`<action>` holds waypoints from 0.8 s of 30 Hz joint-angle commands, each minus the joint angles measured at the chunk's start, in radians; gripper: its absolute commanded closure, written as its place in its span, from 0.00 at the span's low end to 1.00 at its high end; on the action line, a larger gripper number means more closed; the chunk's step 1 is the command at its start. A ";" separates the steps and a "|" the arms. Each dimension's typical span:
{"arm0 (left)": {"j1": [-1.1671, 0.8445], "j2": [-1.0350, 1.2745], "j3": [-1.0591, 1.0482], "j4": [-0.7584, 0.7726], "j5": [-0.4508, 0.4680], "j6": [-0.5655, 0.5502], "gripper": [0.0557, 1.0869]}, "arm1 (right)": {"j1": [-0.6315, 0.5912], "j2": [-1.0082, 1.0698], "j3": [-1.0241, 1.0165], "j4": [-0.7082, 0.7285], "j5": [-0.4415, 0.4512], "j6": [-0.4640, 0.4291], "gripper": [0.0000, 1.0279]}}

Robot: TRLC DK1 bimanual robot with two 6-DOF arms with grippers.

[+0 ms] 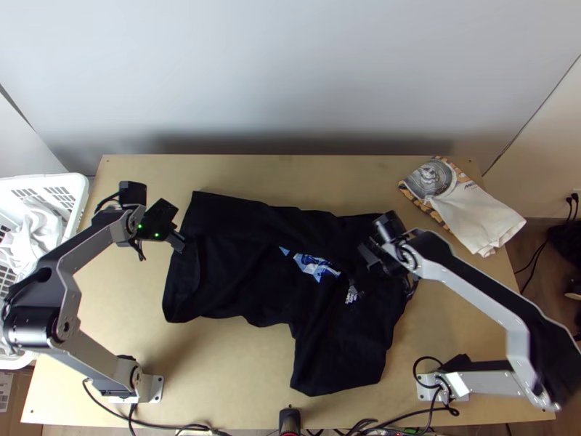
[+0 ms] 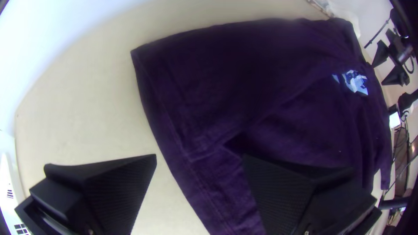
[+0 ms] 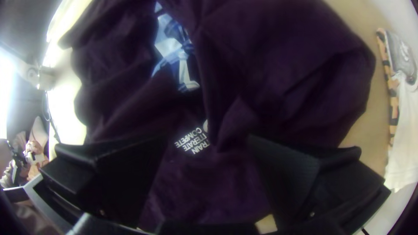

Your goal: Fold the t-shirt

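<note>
A black t-shirt [image 1: 240,261] with a blue-white print lies loosely spread and creased across the middle of the table, one part reaching down toward the near edge. At its left end, my left gripper [image 1: 179,241] is over the shirt's side edge. In the left wrist view the gripper [image 2: 200,159] stands open, with the shirt [image 2: 244,87] between and beyond its fingers. My right gripper [image 1: 367,254] is above the shirt's right part, near the print. The right wrist view has that gripper [image 3: 209,141] open over the dark cloth [image 3: 278,65] and white lettering.
A white cloth [image 1: 476,218] with a patterned part lies at the table's back right. A white basket [image 1: 76,190] holding pale cloth stands at the left side. Bare tabletop [image 1: 218,363] shows in front of the shirt's left part. Cables run along the near edge.
</note>
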 commanded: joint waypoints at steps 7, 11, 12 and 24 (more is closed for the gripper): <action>0.021 -0.268 -0.021 -0.161 0.026 0.085 0.05 | 0.075 -0.366 0.160 -0.312 0.062 -0.021 0.10; 0.019 -0.285 -0.008 -0.468 0.038 0.157 0.05 | 0.089 -0.339 0.132 -0.475 -0.064 0.050 0.10; 0.019 -0.305 -0.015 -0.537 0.057 0.179 0.05 | 0.072 -0.334 0.103 -0.498 -0.114 0.061 0.10; 0.053 -0.663 -0.327 -0.707 0.051 0.435 0.05 | 0.138 -0.290 -0.138 -0.435 -0.188 0.019 0.05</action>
